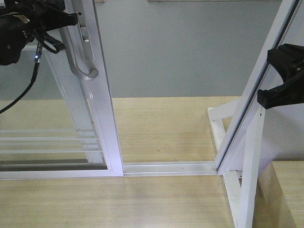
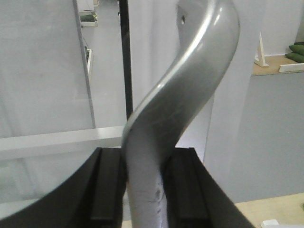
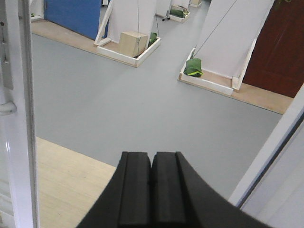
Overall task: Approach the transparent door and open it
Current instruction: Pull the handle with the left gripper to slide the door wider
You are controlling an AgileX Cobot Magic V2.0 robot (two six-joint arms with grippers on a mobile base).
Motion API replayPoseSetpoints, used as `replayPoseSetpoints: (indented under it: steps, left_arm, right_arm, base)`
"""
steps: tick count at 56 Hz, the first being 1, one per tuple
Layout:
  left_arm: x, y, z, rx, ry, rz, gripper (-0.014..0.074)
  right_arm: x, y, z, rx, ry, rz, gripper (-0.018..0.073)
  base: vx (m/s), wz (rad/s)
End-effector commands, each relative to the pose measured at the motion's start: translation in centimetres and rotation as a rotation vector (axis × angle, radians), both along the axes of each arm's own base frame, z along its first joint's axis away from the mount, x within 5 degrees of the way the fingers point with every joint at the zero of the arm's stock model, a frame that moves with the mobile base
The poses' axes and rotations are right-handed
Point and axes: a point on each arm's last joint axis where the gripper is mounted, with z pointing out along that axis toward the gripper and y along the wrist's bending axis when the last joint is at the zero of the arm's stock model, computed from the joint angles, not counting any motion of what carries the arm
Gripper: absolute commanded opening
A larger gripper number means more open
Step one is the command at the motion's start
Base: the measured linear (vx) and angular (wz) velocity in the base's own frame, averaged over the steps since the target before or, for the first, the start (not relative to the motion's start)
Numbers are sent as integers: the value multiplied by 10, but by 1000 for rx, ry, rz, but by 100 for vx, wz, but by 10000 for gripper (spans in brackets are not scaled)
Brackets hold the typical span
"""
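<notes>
The transparent door (image 1: 108, 124) stands at the left of the front view, clear glass with thin white bars in a glossy white frame. Its curved grey handle (image 1: 81, 66) runs down the side rail. My left gripper (image 1: 70, 19) reaches in from the top left and is shut on the handle (image 2: 190, 90), which fills the gap between the black fingers (image 2: 107, 190) in the left wrist view. My right gripper (image 1: 281, 78) hangs at the right by the slanted white rail, away from the door. Its pads (image 3: 135, 190) are pressed together on nothing. The door's frame (image 3: 21, 142) shows at the left of the right wrist view.
A white floor track (image 1: 171, 167) runs from the door to a white post with a diagonal brace (image 1: 248, 156). Between them is an open gap over the wooden floor (image 1: 156, 128). A wooden block (image 1: 289, 190) sits at the lower right. Beyond lie grey floor and white stands (image 3: 209, 83).
</notes>
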Motion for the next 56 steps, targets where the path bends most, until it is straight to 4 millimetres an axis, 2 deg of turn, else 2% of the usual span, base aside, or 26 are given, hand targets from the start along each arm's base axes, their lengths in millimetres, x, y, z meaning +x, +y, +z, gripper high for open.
replayPoseSetpoints:
  steps: [1, 15, 39, 56]
  left_arm:
    - [3, 22, 37, -46, -205, 82, -5]
    - [3, 29, 34, -36, -173, 94, -8]
    - [3, 54, 33, -23, -160, 148, -6]
    - [1, 62, 35, 5, -147, 163, -6]
  right_arm:
    - [-1, -1, 19, 12, -112, 4, -9]
    - [-1, -1, 19, 7, -114, 4, -9]
    - [-1, -1, 19, 7, -114, 4, -9]
    - [-1, -1, 19, 7, -114, 4, -9]
  base:
    - [-1, 2]
    - [0, -1]
    - [0, 0]
    - [0, 0]
